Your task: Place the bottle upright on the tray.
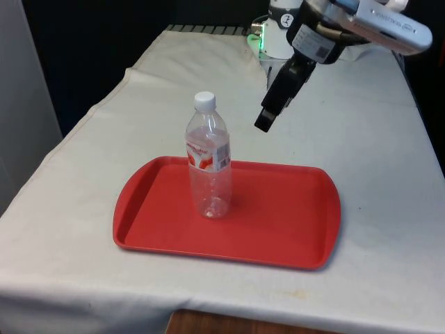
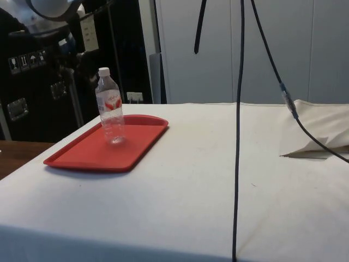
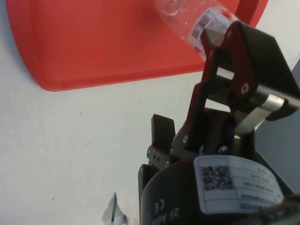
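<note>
On the white cloth (image 1: 389, 139) that covers the table, a red tray (image 1: 278, 223) lies flat near the camera-side edge in the front view. Toward the front view's left half of the tray stands a clear plastic bottle (image 1: 208, 163), upright on its base, with a white cap on top and a red-and-white label around its upper body. Its base rests on the tray floor, well inside the rim. In the side view the bottle (image 2: 110, 107) stands just as straight on the tray (image 2: 131, 150), with bare red surface all round it.

Further toward the front view's right, and higher up, the black gripper (image 1: 265, 120) hangs in the air above the cloth beyond the tray's far rim, apart from the bottle and touching nothing. The fingers slope down toward the tray. From the wrist view, the gripper (image 3: 197, 89) grasps nothing, and its fingers are spread wide. The bottle's labelled body (image 3: 197, 21) and the tray (image 3: 93, 42) lie beyond it.
</note>
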Robot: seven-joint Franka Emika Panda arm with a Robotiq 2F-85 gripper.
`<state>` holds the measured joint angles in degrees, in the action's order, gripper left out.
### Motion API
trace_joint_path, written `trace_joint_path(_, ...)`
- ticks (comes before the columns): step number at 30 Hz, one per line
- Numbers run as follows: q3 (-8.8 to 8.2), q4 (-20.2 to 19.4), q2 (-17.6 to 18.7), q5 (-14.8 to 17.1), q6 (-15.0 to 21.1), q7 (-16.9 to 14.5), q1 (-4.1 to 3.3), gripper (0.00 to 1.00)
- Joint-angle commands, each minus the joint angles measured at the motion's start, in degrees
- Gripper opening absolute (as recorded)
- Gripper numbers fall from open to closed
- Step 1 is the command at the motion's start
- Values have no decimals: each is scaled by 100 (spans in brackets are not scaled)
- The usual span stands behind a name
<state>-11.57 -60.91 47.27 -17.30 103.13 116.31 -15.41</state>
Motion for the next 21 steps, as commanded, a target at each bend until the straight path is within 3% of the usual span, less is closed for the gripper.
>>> trace_joint_path(1,46,-138,-115,69,138,11,17,100)
trace_joint_path(7,57,-304,-264,195,172,23,6,100)
trace_joint_path(8,17,-155,-155,149,11,0,0,100)
trace_joint_path(9,57,-332,-286,201,172,29,6,100)
trace_joint_path(17,86,-527,-464,246,195,80,-6,100)
trace_joint_path(18,57,-361,-344,218,23,40,0,100)
trace_joint_path(19,80,-544,-481,252,195,97,-11,100)
trace_joint_path(21,80,-596,-510,241,160,178,-34,100)
